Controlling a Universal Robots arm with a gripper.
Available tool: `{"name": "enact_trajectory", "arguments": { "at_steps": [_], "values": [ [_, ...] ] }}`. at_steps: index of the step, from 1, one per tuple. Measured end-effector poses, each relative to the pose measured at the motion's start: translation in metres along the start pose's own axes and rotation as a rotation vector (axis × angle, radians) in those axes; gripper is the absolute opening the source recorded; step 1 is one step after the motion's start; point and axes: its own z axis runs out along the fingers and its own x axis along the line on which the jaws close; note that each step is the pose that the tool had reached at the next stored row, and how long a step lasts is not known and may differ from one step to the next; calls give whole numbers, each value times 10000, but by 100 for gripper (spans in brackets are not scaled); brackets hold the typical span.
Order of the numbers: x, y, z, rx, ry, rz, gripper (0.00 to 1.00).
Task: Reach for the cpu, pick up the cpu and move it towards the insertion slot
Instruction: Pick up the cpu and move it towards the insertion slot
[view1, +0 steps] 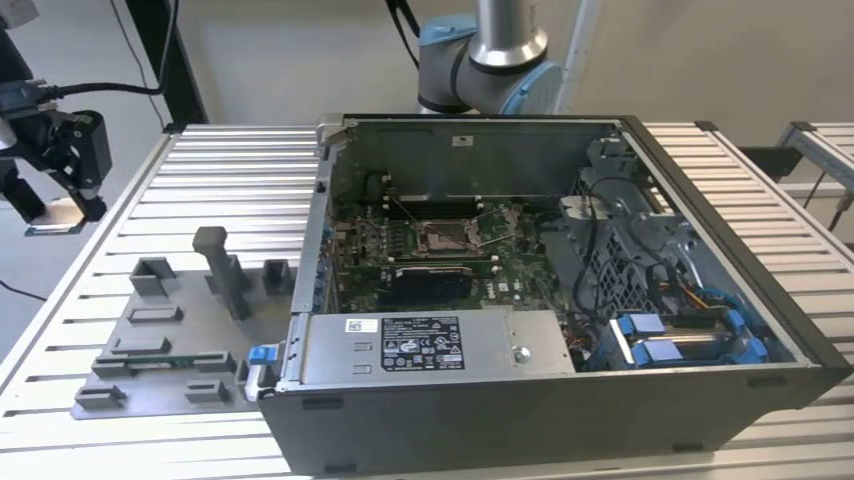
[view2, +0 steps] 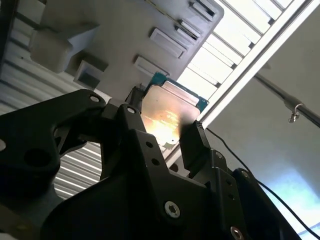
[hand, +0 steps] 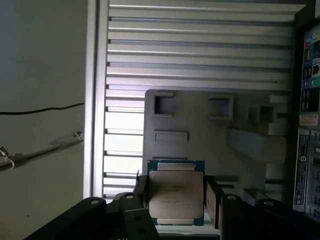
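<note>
Silvery-grey cpu (hand: 176, 192) clamped by its edges between the black gripper (view2: 162, 125) fingers, at the exterior view's left, well apart from the insertion slot (view1: 441, 237).

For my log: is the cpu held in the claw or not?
Held. In both wrist views the claw clamps the cpu by opposite edges.
</note>
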Motion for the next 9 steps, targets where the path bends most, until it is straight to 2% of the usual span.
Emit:
{"name": "enact_trajectory", "arguments": {
  "at_steps": [9],
  "values": [
    [0,0,-3,-1,-1,0,0]
  ]
}}
